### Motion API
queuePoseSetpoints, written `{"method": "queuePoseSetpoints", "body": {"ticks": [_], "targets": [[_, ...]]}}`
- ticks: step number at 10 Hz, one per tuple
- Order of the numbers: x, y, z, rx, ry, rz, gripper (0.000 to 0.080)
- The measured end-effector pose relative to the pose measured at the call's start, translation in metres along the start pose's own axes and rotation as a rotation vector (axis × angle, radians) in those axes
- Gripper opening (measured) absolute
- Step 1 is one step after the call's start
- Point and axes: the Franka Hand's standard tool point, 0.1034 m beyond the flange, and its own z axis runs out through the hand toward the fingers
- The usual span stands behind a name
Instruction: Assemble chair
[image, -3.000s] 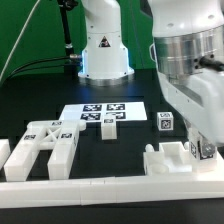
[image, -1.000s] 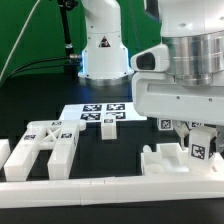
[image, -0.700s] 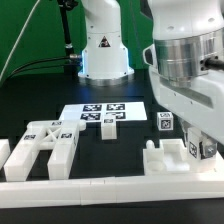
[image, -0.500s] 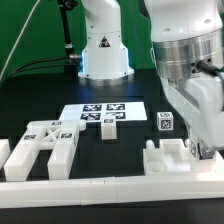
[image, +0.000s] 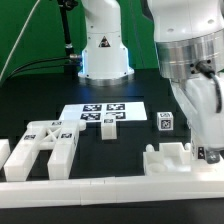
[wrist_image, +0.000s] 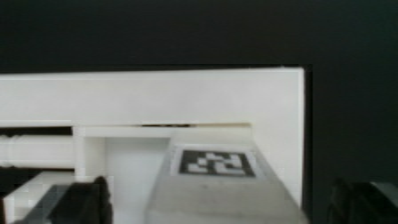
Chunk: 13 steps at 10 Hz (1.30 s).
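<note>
My gripper is low at the exterior view's right, mostly hidden behind the big white wrist. In the wrist view its dark fingers stand on both sides of a white tagged chair part and appear open around it. That part stands against a wider white block. In the exterior view the notched block sits beside the gripper. A small tagged cube stands behind it. A slotted frame lies at the left, and another small cube is near the middle.
The marker board lies flat mid-table. A long plain white border rail runs along the front edge. The robot's glossy white base stands at the back, with a black cable to its left.
The wrist has swung toward the exterior view's right and twisted. The chair part's tag, which showed below the wrist a second ago, is now mostly hidden behind the arm.
</note>
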Motion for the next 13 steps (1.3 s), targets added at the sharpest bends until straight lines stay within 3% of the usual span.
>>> {"method": "queuePoseSetpoints", "body": {"ticks": [4,7,8,9,12,13], "targets": [[-0.005,-0.003,-0.009,0.015,-0.005,-0.535,0.0648],[-0.003,-0.002,-0.008,0.013,-0.002,-0.686,0.0649],[0.0,-0.002,-0.005,-0.016,0.056,-0.957,0.0649],[0.005,-0.01,-0.004,0.0,0.121,-1.227,0.0649],[0.008,-0.01,-0.001,0.014,0.128,-1.183,0.0638],[0.007,-0.01,-0.001,0.019,0.126,-1.104,0.0467]]}}
